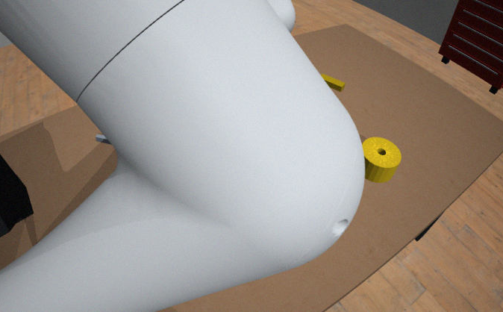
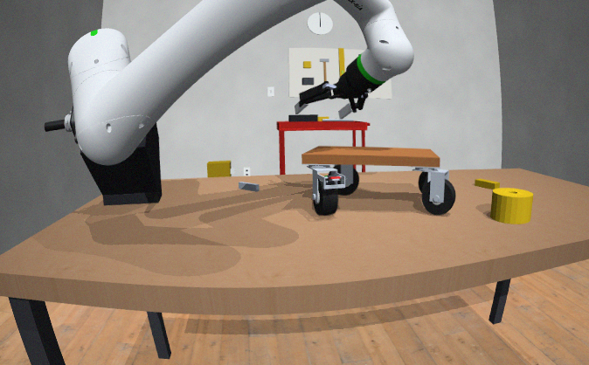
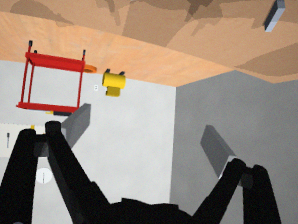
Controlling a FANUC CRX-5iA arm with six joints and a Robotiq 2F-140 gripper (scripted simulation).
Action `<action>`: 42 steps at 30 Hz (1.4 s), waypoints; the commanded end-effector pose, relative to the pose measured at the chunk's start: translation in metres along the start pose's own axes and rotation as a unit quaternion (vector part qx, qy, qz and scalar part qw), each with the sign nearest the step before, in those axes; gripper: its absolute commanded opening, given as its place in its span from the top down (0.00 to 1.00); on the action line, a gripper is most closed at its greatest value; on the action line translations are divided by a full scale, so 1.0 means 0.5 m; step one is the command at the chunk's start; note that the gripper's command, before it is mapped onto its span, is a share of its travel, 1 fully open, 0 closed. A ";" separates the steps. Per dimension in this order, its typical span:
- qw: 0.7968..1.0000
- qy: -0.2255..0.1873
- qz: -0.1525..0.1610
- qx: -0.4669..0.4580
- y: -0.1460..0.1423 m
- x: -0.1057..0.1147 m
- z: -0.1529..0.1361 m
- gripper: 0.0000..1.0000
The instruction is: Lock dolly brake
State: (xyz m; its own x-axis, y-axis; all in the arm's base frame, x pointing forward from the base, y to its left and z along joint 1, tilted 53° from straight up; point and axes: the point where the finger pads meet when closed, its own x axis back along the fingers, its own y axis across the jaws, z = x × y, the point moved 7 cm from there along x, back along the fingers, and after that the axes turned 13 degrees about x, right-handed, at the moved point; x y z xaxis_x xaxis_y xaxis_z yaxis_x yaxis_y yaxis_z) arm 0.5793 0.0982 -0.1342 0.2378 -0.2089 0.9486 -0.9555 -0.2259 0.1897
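Observation:
The dolly (image 2: pixel 370 156) stands on the table on its black wheels, a wooden deck on top. Its front left caster (image 2: pixel 326 189) carries the brake pedal (image 2: pixel 333 177), whose red part shows just above the wheel; I cannot tell which end is down. My gripper (image 2: pixel 322 107) is open and empty, well above the dolly's left end and apart from it. In the wrist view the open fingers frame the wall and table edge; the dolly is not seen there. In the top view the arm hides the dolly.
A yellow cylinder (image 2: pixel 510 204) (image 1: pixel 381 158) and a small yellow block (image 2: pixel 486 182) (image 1: pixel 333 82) lie right of the dolly. A small grey block (image 2: pixel 248 185) lies to its left. The robot base (image 2: pixel 121 172) stands at the table's back left. A red tool cabinet (image 1: pixel 487 36) stands off the table.

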 end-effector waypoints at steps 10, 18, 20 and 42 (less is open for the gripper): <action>1.000 0.000 0.000 0.000 0.000 0.000 -0.001 0.00; 1.000 0.000 0.000 0.001 0.000 0.001 -0.001 1.00; 1.000 0.009 -0.010 0.014 0.007 0.014 0.001 1.00; 0.787 0.296 -0.317 0.439 0.283 0.453 0.055 1.00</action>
State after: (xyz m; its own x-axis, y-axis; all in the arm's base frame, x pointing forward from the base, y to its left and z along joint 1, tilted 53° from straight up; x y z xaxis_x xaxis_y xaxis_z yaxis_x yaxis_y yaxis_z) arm 0.5199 0.0044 0.0771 0.3401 0.5389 0.7707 -0.2681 -0.7299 0.6287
